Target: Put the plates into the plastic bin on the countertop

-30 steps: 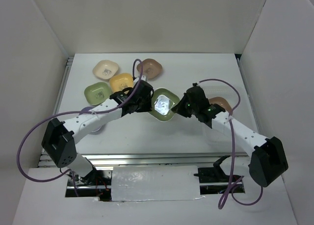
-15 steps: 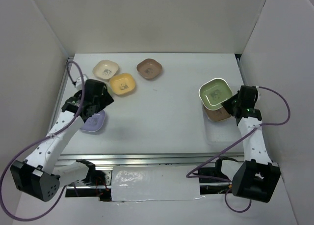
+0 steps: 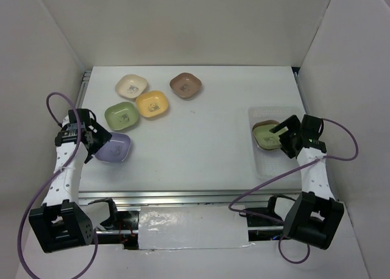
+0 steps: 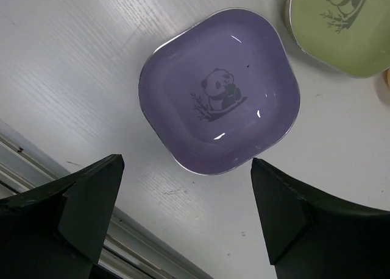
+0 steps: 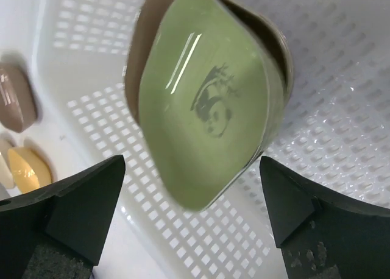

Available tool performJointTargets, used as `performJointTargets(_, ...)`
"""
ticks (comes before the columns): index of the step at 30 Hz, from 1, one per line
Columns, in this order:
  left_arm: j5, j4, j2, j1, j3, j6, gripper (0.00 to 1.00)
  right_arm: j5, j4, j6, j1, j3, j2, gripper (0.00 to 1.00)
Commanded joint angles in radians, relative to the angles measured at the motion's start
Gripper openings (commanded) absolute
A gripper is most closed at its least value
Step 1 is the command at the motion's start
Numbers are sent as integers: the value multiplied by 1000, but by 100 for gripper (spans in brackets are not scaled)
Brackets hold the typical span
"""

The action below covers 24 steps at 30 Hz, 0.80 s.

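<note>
Left tool [image 3: 94, 144] sits low at the near-left of the counter [image 3: 207, 145], jaws wide apart and holding nothing. In the left wrist view its two black fingers [image 4: 85, 212] frame the near edge of the lavender plate [image 4: 218, 90] with a gap on either side. That plate lies flat on the counter with its panda print up, close to the metal rail [image 3: 183, 197] at the front edge. Just beyond it is a second green plate [image 3: 121, 115], near it but not stacked. Further back are the yellow plate [image 3: 152, 103], cream plate [image 3: 132, 86] and far brown plate [image 3: 185, 85], all loose on the counter and each on its own.

Right tool [image 3: 283, 140] is over the plastic bin [image 3: 271, 166] on the right side of the counter, jaws spread wide and gripping nothing. The right wrist view shows the green plate [image 5: 204, 102] directly below, between the open fingers [image 5: 79, 212] and free of them. It is nested in the lower brown plate [image 5: 135, 56], turned a bit askew to it, so brown rim shows on two sides. Both rest on the perforated bin floor, toward the far end. Cannot tell whether the green plate sits level.
</note>
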State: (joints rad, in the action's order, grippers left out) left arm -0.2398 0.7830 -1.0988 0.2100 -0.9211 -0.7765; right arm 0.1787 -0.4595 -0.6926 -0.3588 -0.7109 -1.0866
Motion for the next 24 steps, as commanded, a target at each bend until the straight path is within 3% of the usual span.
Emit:
performJointTargets(1, 54, -22, 22, 20, -15, 51, 99, -14, -26, 15, 21, -65, 92, 100)
performJointTargets(8, 75, 12, 45, 97, 2, 46, 99, -90, -120, 62, 52, -188, 198, 100)
performJointTargets(13, 122, -11, 45, 123, 65, 17, 99, 35, -82, 65, 73, -144, 206, 100)
performJointTargets(20, 96, -71, -44, 120, 106, -49, 99, 79, -37, 56, 234, -120, 284, 100)
performJointTargets(24, 105, -184, -134, 98, 166, -102, 97, 85, -41, 54, 340, -140, 294, 100)
